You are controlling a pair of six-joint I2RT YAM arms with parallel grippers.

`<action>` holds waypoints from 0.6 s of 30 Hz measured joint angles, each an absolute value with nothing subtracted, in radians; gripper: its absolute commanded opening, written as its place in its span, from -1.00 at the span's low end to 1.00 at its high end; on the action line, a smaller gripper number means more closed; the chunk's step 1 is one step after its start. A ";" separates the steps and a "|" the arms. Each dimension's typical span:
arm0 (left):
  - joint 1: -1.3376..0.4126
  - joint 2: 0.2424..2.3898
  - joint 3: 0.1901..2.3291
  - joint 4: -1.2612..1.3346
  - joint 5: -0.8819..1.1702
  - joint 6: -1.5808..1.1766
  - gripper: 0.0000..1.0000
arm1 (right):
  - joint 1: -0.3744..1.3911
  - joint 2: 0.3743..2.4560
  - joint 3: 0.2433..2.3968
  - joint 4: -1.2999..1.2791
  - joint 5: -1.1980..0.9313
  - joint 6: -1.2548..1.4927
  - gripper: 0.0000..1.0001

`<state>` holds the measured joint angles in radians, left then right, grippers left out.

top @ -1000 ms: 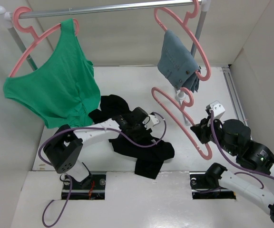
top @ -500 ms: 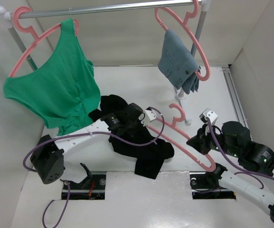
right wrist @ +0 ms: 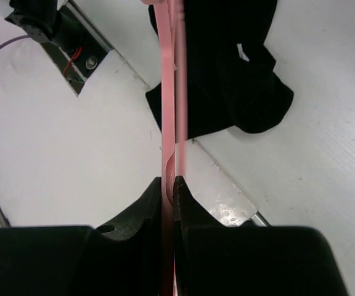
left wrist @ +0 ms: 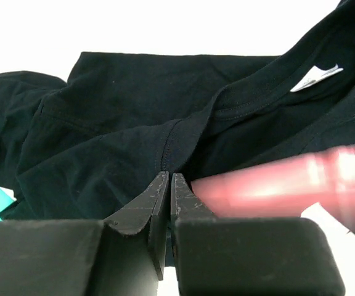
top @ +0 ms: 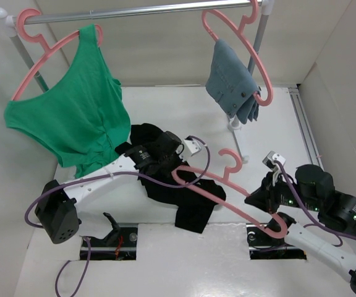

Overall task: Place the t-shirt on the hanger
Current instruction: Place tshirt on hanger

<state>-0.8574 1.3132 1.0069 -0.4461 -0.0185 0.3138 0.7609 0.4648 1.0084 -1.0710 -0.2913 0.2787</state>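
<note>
Black t-shirt [top: 193,216] lies crumpled on the table [top: 271,117] in the middle of the top view, just in front of the arm bases. One dark lobe reaches toward the upper left, and a wider flap hangs toward the bottom edge.

The left gripper [left wrist: 169,179] sits on the upper part of the heap. In its wrist view the two fingers are pressed together with no gap, pinching a raised fold of the cloth beside the collar seam. The white neck label [left wrist: 316,75] shows at the upper right of that view, inside the neck opening.

The hanger [top: 227,201] slants across the lower centre of the top view. Its hook stands up near the middle, one end lies over the t-shirt right by the left gripper, and the other end points to the lower right. In the left wrist view it appears as a blurred pink bar at the right, close beside the fingertips. Whether it touches the cloth there cannot be told.

The right gripper [right wrist: 169,185] is clamped on the hanger near its lower right end. Its fingers are closed flat against the thin pink frame, which runs straight up the wrist view and over the black cloth.

At the top of the frame a rail [top: 147,9] carries a green tank top [top: 73,117] on the left and a blue-grey garment [top: 233,83] on the right, each on its own pink hanger.
</note>
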 measured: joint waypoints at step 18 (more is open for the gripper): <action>-0.857 1.243 0.965 -0.443 0.031 0.369 -1.00 | 0.761 0.583 1.104 -1.117 -0.209 0.231 -1.00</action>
<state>-0.8570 1.2430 0.9649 -0.4431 0.0311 0.3695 0.7609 0.5831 1.1038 -1.1172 -0.2092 0.2310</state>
